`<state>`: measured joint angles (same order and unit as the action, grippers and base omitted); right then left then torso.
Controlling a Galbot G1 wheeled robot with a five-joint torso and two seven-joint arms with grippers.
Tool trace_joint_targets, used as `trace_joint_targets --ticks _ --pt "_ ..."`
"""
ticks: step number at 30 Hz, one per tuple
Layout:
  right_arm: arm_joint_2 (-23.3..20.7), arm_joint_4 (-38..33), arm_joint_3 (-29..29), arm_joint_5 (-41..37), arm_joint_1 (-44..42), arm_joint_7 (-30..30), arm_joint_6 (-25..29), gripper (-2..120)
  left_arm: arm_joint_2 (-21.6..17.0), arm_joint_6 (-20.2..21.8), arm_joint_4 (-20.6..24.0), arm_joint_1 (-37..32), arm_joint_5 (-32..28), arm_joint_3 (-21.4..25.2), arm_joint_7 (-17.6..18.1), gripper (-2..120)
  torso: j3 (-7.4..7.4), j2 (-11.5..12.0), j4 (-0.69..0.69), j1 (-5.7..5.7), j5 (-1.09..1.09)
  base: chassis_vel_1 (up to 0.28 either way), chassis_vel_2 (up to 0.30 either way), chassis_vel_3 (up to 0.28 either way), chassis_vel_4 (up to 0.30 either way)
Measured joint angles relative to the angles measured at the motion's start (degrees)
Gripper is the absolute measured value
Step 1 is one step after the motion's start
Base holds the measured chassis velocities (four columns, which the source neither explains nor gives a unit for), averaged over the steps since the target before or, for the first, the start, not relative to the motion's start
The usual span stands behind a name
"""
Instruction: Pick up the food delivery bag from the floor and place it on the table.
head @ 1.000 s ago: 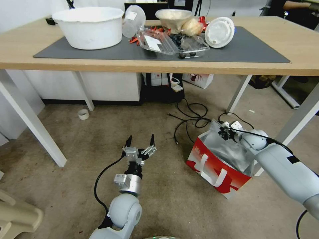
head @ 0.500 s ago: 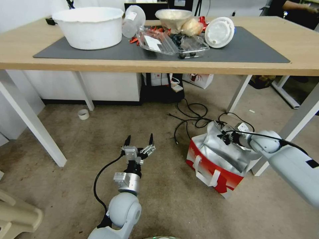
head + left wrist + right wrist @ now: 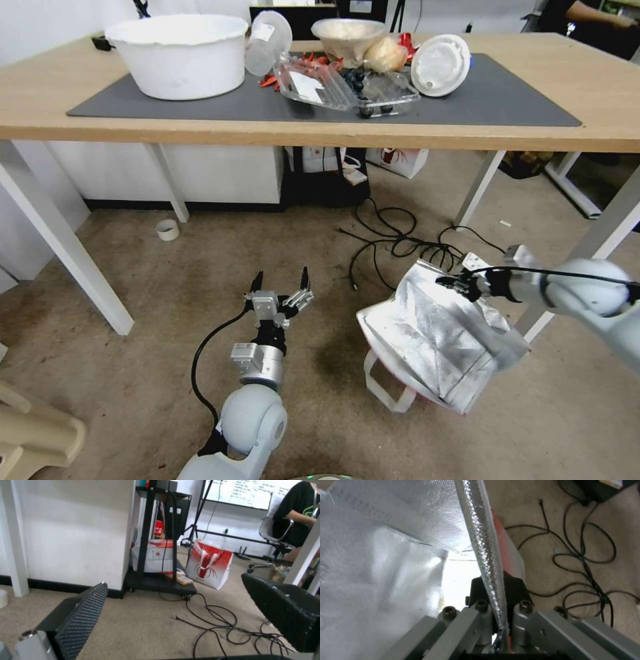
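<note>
Foil rim of the food delivery bag (image 3: 437,333) sits clamped in my right gripper (image 3: 452,283); my left gripper (image 3: 281,285), fingers apart, hovers beside the bag.

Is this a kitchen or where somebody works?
Probably an office or lab workroom, not a kitchen: beige carpet with loose black cables, a scribbled-on whiteboard, a wheeled grey office chair, and a light-wood table on white legs.

We see the food delivery bag (image 3: 437,340) to the right of the left gripper (image 3: 281,285), with the right gripper (image 3: 448,283) at its far rim. Cables (image 3: 393,240) lie behind it. The worktop (image 3: 333,133) stands beyond, bearing a bowl (image 3: 179,57).
</note>
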<state>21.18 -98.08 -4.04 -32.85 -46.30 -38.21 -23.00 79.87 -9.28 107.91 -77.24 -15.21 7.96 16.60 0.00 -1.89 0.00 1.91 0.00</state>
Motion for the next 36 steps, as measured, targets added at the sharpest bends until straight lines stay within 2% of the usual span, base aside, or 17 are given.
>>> trace_joint_targets --ticks 6,12,18,22,25,36 --pt "-4.8 -3.0 -7.82 -4.59 -5.46 -6.1 1.4 0 0.19 -0.29 -0.42 0.3 0.76 -1.12 -0.01 100 0.0 0.0 -0.01 0.0 0.02 0.0 0.0 0.0 0.0" --pt "-7.63 -4.54 -9.2 -7.23 -7.01 -11.1 1.93 0 0.25 -0.67 -0.63 0.38 1.14 -1.43 -0.05 100 0.0 0.0 0.0 0.0 0.01 0.0 0.0 0.0 0.0" --pt "-10.32 -5.55 -9.71 -13.82 -5.14 -18.34 0.53 0 0.14 -1.39 -0.65 0.38 1.36 -1.33 0.01 100 0.0 0.0 0.0 0.0 0.01 0.0 0.0 0.0 0.0" --pt "-10.77 -5.21 -9.7 -15.49 -3.97 -20.75 -0.51 0 0.04 -1.45 -0.63 0.42 1.38 -1.29 0.04 100 0.0 0.0 0.01 0.0 0.0 0.0 0.0 0.0 0.0" --pt "-11.21 -4.82 -9.54 -15.75 -3.64 -24.96 -1.25 0 -0.13 -1.57 -0.58 0.49 1.38 -1.09 0.17 100 0.0 0.0 0.0 0.01 0.01 0.0 0.0 0.0 0.0" --pt "-10.67 -4.87 -9.42 -15.73 -2.88 -27.28 -1.33 0 -0.3 -2.57 -0.87 0.66 1.53 -0.66 0.37 100 0.0 0.0 0.0 0.01 0.01 0.0 0.0 0.0 0.0"
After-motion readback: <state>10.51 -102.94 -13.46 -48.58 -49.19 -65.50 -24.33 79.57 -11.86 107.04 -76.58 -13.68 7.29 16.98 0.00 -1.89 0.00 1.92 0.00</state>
